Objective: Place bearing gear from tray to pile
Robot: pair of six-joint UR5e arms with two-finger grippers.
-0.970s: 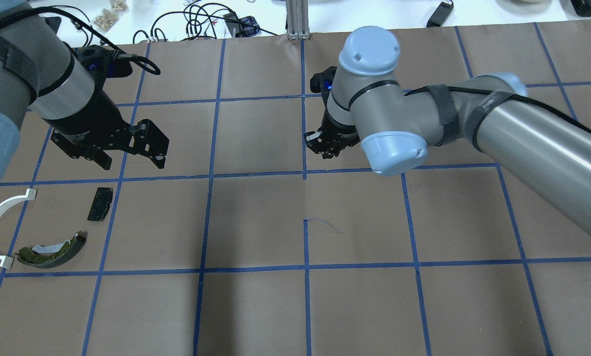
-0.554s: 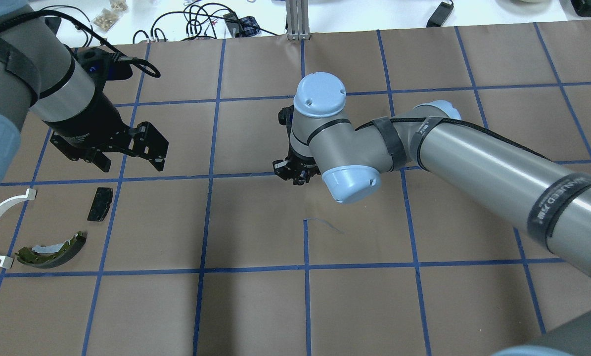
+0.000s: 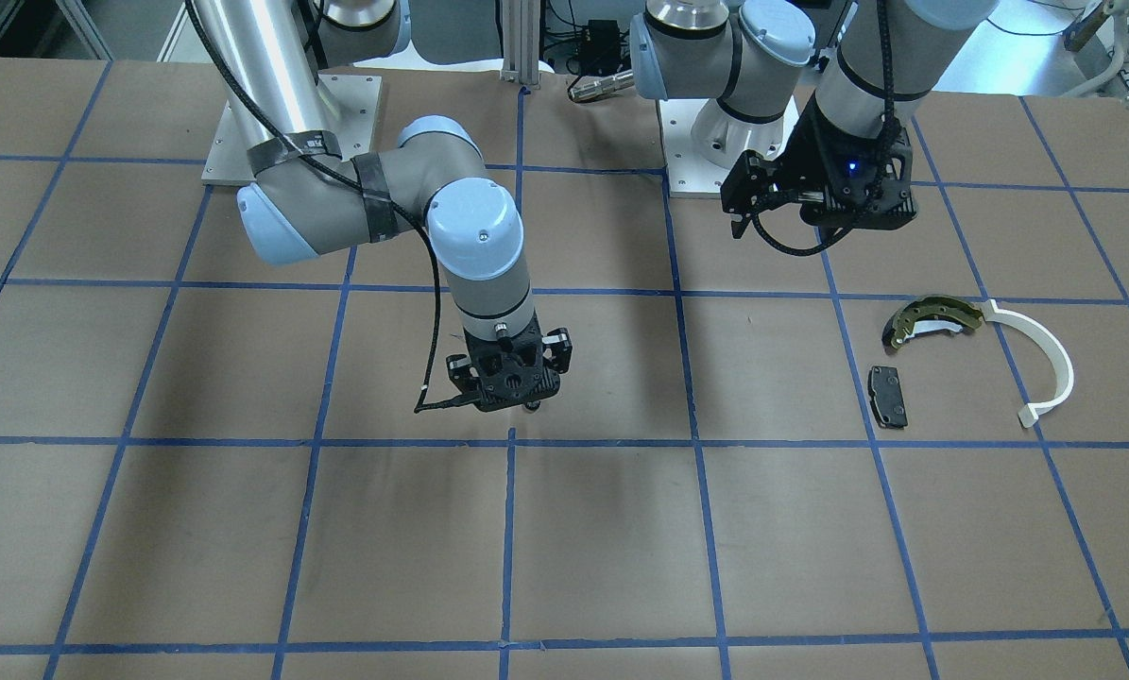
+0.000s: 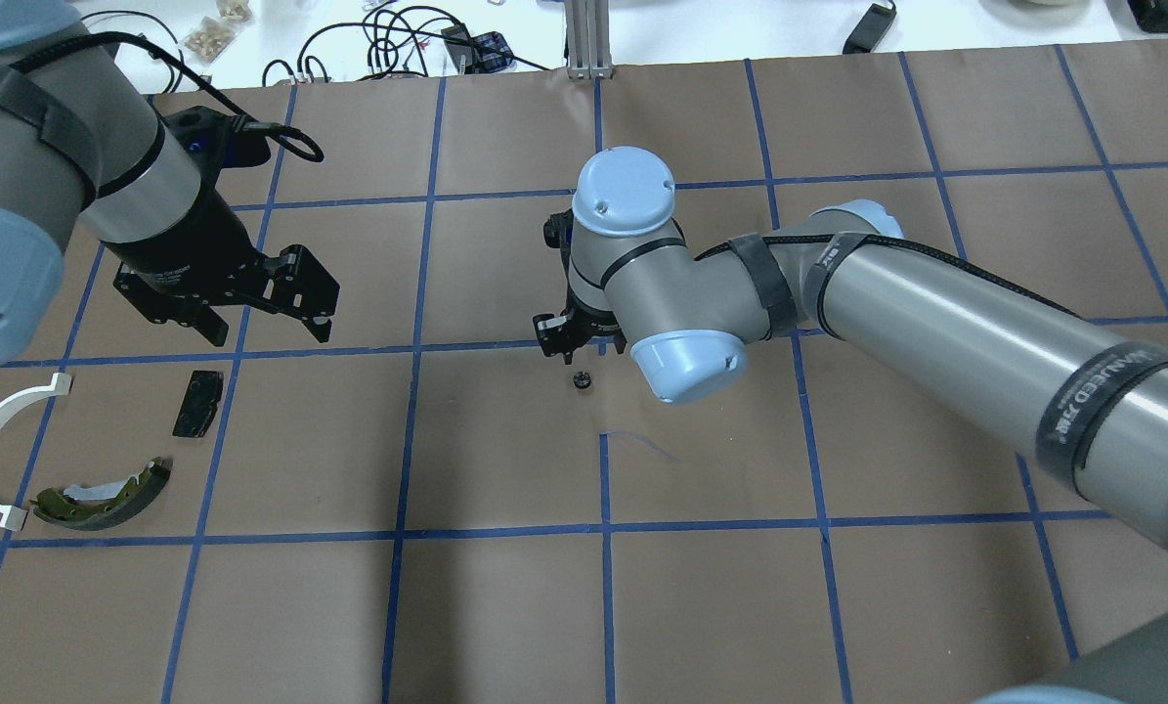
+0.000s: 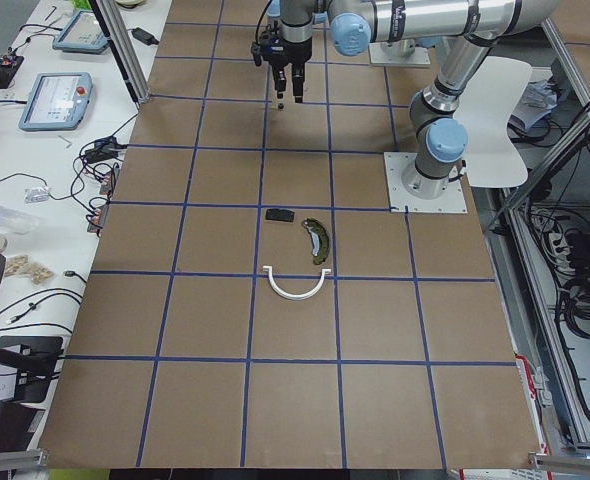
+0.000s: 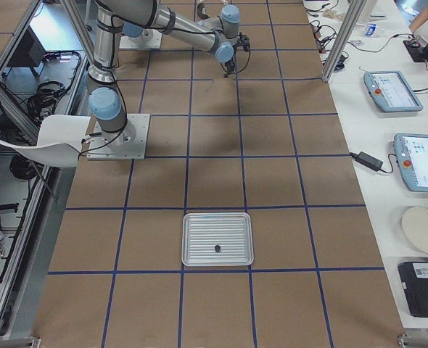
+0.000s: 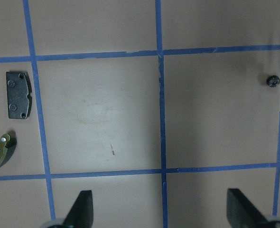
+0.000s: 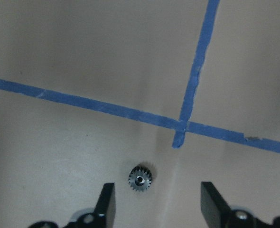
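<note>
Your right pincer (image 8: 160, 199) stands wide; the small dark toothed metal gear (image 8: 140, 180) lies flat on the brown paper (image 8: 59, 142) between its fingers. Judged light, rigid and low-lying: grip across the teeth. Your left pincer (image 7: 161, 209) is also wide. The pale rectangular ribbed tray (image 6: 217, 214), far from both, holds one small dark part (image 6: 217, 249).

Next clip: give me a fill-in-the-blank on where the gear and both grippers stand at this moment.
1. The right gripper is ___, the bearing gear lying free on the table below it.
2. The gear sits beside a crossing of ___ tape.
3. The pile holds ___ parts, no gear among them.
4. The left gripper, open, holds ___.
Missing: open; blue; three; nothing.
</note>
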